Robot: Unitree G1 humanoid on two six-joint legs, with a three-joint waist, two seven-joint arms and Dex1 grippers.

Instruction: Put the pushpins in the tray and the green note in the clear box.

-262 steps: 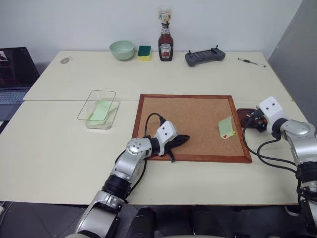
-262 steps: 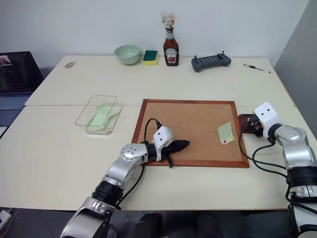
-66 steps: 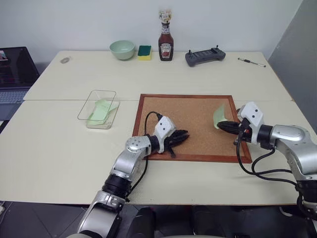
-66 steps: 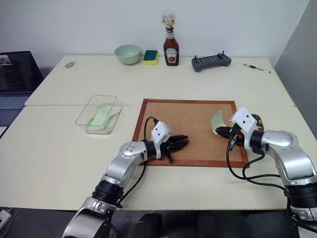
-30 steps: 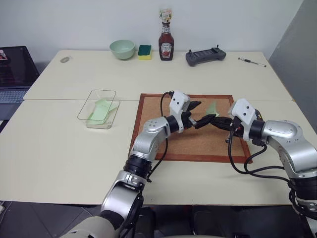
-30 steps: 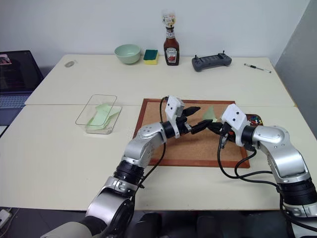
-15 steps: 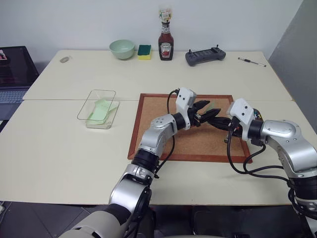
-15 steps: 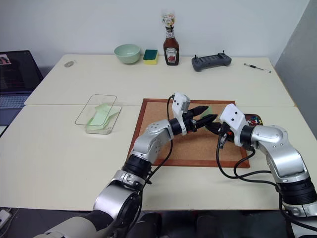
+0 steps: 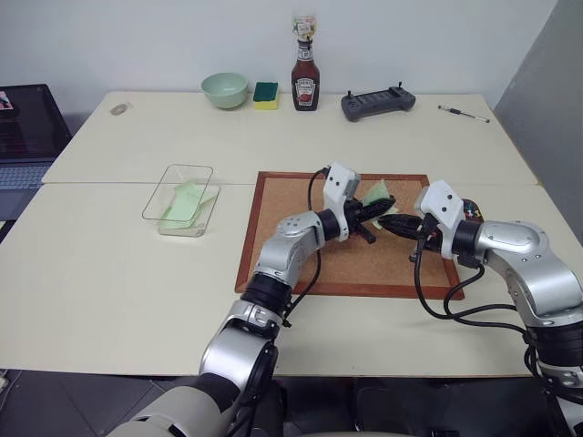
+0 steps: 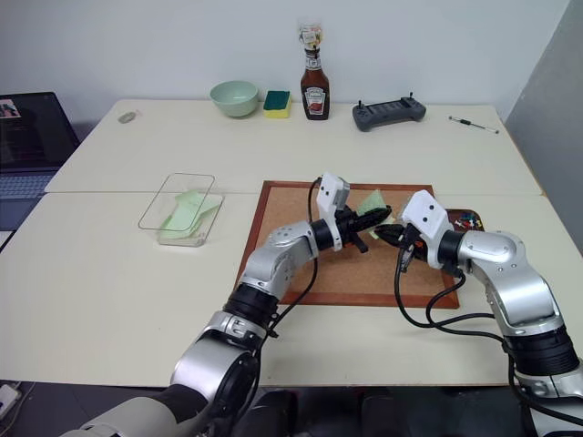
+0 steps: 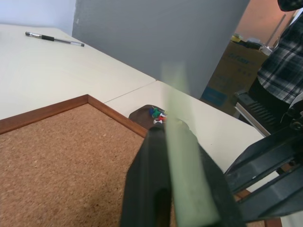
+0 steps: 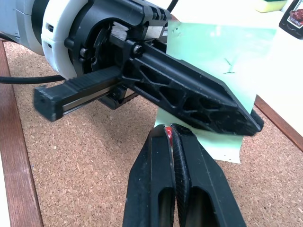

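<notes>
The green note hangs upright above the corkboard, with my left gripper nearly shut on it. The slip runs between its two black fingers in the left wrist view. My right gripper meets it from the right, shut, with the red head of a pushpin pinched at its tips against the note's lower edge. The dark brown tray lies just off the board's right side and holds several coloured pushpins. At the left stands the clear box with green slips inside.
Along the far edge stand a pale green bowl, a sponge, a ketchup bottle, a controller and a pen. A laptop is at far left. A person in a plaid shirt stands beyond the table.
My left gripper's fingers, open around the note a second ago, have nearly shut on it. The right gripper has kept still, shut at the note's lower edge.
</notes>
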